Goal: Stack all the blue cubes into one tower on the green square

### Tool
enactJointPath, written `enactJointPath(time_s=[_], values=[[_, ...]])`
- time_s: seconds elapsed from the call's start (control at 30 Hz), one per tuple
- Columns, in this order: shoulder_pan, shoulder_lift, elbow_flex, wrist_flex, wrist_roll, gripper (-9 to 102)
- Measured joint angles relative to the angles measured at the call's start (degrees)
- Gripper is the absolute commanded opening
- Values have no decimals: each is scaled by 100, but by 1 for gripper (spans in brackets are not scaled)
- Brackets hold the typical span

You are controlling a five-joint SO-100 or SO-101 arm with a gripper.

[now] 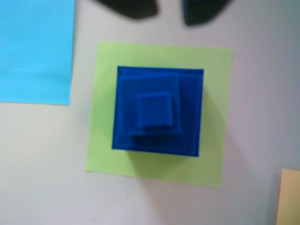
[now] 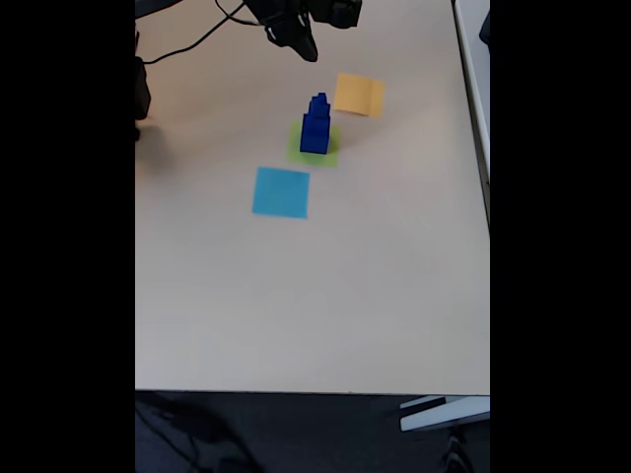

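Three blue cubes stand as one tower on the green square (image 1: pixel 215 117). From above, in the wrist view, the largest cube (image 1: pixel 192 122) is at the bottom, a middle cube (image 1: pixel 126 108) sits on it and the smallest cube (image 1: pixel 154 110) is on top. My gripper (image 1: pixel 166 11) is open above the tower, its two dark fingertips apart at the top edge and holding nothing. In the fixed view the tower (image 2: pixel 315 123) rises upright from the green square (image 2: pixel 329 153), and the gripper (image 2: pixel 306 47) hangs above and behind it, clear of the cubes.
A light-blue paper square (image 1: pixel 35 49) lies left of the green one in the wrist view, nearer the camera in the fixed view (image 2: pixel 281 192). An orange-yellow square (image 2: pixel 358 94) lies at the back right. Cables trail at the table's back left.
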Motion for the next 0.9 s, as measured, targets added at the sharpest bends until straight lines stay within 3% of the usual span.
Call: enactJointPath(time_s=[0.9], values=[[0,0,193,0,88,0]])
